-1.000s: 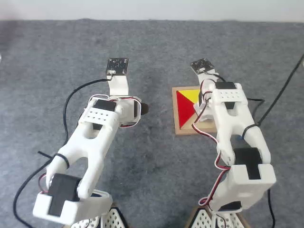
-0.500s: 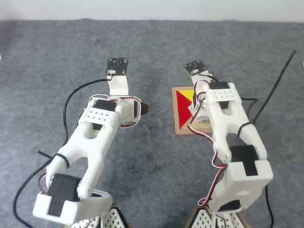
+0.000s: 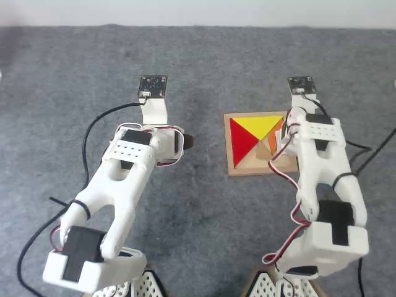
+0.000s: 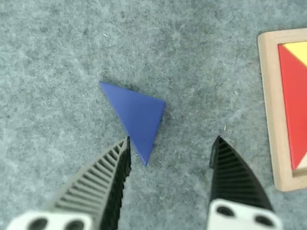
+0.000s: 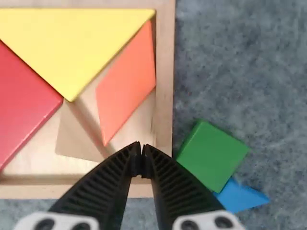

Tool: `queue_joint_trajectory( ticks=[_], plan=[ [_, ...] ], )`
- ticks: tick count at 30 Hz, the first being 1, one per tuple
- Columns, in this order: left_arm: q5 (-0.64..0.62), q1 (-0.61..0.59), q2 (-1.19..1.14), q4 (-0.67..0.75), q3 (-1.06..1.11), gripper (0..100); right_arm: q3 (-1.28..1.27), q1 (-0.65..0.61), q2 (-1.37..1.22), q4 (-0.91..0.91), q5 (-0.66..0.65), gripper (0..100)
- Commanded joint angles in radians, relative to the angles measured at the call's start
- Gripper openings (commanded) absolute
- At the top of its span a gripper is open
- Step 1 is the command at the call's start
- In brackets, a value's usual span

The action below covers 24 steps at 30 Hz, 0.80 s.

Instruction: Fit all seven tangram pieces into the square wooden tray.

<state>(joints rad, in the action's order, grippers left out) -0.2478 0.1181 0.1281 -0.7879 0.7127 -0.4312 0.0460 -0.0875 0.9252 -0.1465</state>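
Right arm [image 3: 317, 162] swings to tray [image 3: 228, 148] right edge, uncovering yellow triangle [image 3: 258, 125] and orange piece [image 5: 127, 86]; right jaws pressed together, empty. Left jaws stay spread over blue triangle [image 4: 136, 115]. Likely three pieces left.

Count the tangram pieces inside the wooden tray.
4: yellow triangle along one tray rim, red triangle beside it, orange piece between the yellow one and the adjoining rim, small wood-coloured triangle near the tray centre. The right gripper covers some tray floor, so one may be hidden.

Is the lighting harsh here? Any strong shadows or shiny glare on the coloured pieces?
High view: soft, even light across the grey mat, no hard shadows. Left wrist view: the blue triangle casts a thin dark rim, no glare. Right wrist view: the yellow triangle looks matte, with faint shade on the bare wood of the tray.
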Motion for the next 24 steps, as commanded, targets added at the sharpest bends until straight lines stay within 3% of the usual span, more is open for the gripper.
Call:
queue_joint_trajectory(
  ticks=[1, 9, 15, 19, 24],
  plan=[
    [0.14, 0.006, 0.006, -0.034, -0.054, 25, -0.031, 0.038, 0.101, -0.035, 0.028, 1.6],
    [0.338, 0.264, -0.04, -0.361, -0.318, 25, -0.351, 0.128, 0.435, -0.26, 0.075, 1.8],
    [0.25, 0.334, -0.321, -0.298, -0.518, 25, -0.531, 0.188, 0.725, -0.259, 0.041, 2.0],
    [0.152, 0.338, -0.566, -0.227, -0.676, 25, -0.6, 0.202, 0.75, -0.263, 0.005, 2.0],
    [0.137, 0.345, -0.681, -0.264, -0.826, 25, -0.618, 0.206, 0.745, -0.3, 0.009, 2.0]
  ],
)
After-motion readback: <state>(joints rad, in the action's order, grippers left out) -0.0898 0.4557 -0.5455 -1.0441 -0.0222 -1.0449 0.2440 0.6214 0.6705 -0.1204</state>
